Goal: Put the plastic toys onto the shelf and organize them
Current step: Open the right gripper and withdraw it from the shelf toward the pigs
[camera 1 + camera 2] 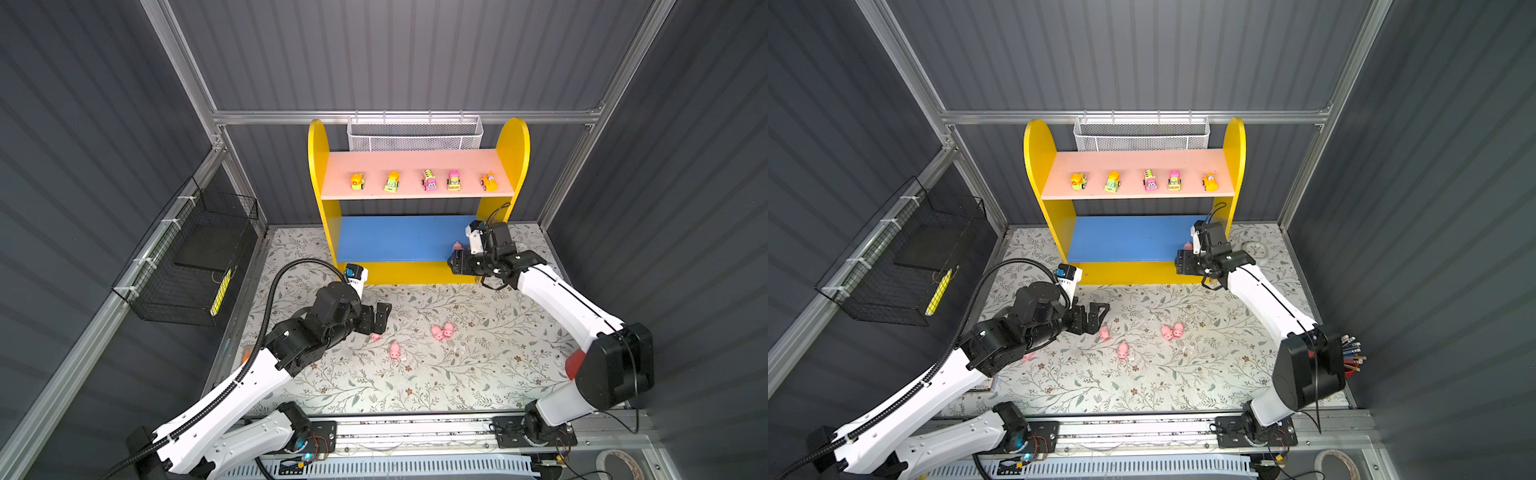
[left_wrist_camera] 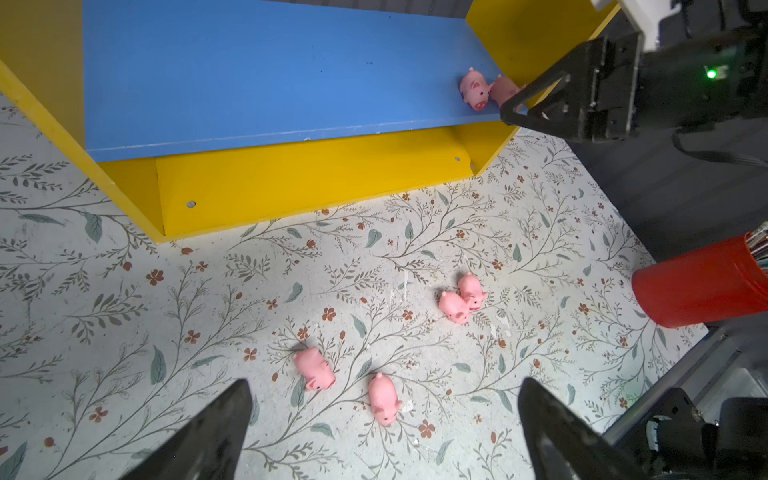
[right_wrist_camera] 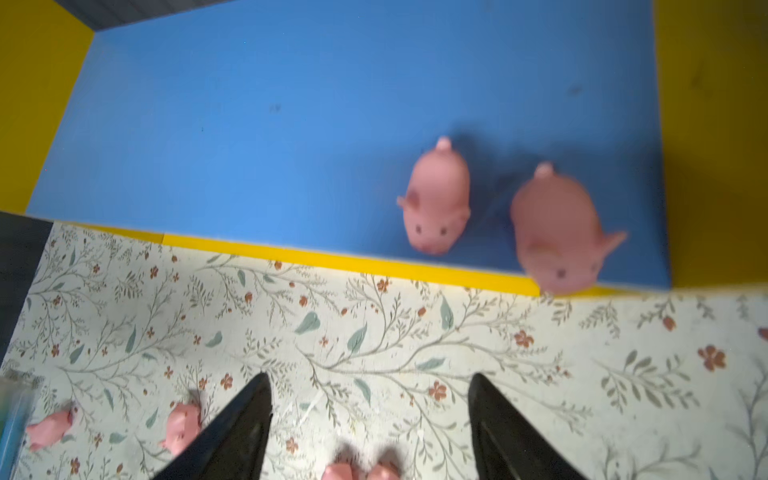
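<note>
The shelf [image 1: 318,166] carries several toy vehicles [image 1: 429,180] in a row on its pink upper board. Two pink pigs [image 3: 436,199] stand at the right end of the blue lower board [image 3: 249,124]; the blurred one [image 3: 557,232] has its snout over the front edge. My right gripper [image 3: 370,376] is open and empty, just in front of that edge [image 1: 455,264]. Several more pigs lie on the floral floor [image 1: 442,331], [image 1: 395,351]. My left gripper [image 2: 384,386] hangs wide open over two of them [image 2: 316,368], holding nothing.
A white mesh basket [image 1: 415,133] hangs behind the shelf. On the left wall is a black wire basket [image 1: 195,257]. A red cup of pens [image 1: 1350,361] stands by the right arm, and a round white clock [image 1: 1254,249] lies right of the shelf.
</note>
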`<act>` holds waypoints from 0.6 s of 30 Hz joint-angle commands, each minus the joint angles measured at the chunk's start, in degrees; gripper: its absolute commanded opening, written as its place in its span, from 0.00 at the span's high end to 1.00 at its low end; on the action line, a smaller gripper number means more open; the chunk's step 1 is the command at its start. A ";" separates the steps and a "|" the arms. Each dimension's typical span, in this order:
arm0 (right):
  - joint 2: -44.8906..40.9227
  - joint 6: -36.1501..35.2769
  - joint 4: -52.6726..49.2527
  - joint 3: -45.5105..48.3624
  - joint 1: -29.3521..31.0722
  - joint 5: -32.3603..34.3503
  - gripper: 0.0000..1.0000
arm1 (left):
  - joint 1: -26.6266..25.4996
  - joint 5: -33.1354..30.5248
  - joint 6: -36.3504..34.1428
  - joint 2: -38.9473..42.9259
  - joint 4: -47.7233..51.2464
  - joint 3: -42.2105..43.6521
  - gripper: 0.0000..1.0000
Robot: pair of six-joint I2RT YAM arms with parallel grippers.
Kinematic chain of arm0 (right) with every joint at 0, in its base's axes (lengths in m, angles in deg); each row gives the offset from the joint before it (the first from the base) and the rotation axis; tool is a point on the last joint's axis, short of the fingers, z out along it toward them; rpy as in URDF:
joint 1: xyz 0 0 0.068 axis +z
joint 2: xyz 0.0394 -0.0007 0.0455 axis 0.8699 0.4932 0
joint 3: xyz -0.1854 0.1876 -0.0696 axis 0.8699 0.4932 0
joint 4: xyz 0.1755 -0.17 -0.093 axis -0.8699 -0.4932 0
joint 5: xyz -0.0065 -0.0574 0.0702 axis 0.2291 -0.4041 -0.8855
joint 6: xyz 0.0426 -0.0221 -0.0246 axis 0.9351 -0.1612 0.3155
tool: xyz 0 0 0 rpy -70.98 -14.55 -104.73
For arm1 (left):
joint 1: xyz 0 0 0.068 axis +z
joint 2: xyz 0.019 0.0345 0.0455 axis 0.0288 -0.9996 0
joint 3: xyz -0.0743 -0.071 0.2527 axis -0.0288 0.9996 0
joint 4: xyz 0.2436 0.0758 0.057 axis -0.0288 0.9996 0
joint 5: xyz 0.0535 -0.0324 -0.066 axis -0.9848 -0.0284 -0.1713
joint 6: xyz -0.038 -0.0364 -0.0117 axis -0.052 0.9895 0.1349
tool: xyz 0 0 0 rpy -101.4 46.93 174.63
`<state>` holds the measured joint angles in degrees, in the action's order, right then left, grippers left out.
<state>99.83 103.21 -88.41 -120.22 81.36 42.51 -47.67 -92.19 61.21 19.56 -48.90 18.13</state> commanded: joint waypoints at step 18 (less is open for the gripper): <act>-8.36 8.50 23.44 28.37 9.72 13.35 0.28 | 0.12 2.49 4.55 5.93 -2.56 10.79 0.00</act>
<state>89.42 112.72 -68.63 -89.62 90.80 52.92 -47.67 -89.81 64.88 24.76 -51.35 27.85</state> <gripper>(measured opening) 0.724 0.997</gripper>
